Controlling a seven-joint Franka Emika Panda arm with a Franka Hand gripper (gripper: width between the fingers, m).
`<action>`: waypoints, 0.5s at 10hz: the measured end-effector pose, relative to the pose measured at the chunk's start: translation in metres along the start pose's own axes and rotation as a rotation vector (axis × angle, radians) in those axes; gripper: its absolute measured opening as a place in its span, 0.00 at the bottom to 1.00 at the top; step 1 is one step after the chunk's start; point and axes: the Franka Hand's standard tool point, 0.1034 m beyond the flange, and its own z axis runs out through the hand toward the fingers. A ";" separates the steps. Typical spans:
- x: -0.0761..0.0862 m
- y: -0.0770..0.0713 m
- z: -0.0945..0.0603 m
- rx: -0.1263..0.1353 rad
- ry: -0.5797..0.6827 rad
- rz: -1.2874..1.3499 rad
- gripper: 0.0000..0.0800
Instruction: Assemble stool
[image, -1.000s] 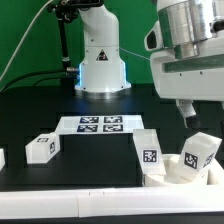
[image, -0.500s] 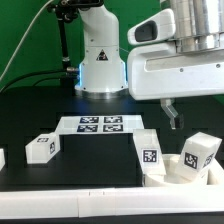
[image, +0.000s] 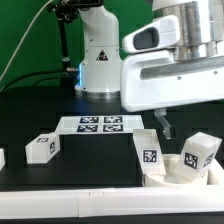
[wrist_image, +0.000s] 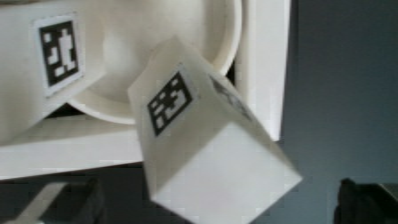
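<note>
The round white seat (image: 180, 170) lies at the front on the exterior view's right, with one tagged white leg (image: 200, 151) standing in it. A second tagged leg (image: 148, 155) stands upright just to its left. My gripper (image: 161, 126) hangs a little above and behind the leg in the seat, open and empty. In the wrist view this leg (wrist_image: 199, 135) fills the space below the gripper (wrist_image: 205, 208), with the dark fingertips (wrist_image: 365, 200) wide apart at either side. The seat (wrist_image: 134, 55) and the other leg (wrist_image: 61, 52) lie beyond. A third leg (image: 42, 147) lies at the left.
The marker board (image: 100, 124) lies flat at the table's middle. Another white piece (image: 2, 157) shows at the left edge. A low white wall (image: 90, 192) runs along the table's front. The robot base (image: 100, 60) stands at the back.
My gripper has moved to the exterior view's left, and is now above the leg in the seat. The parts have not moved.
</note>
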 end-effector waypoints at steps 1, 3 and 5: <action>0.001 0.004 -0.001 -0.012 0.000 -0.079 0.81; 0.002 0.010 -0.001 -0.033 -0.005 -0.215 0.81; -0.003 0.009 0.006 -0.079 -0.032 -0.393 0.81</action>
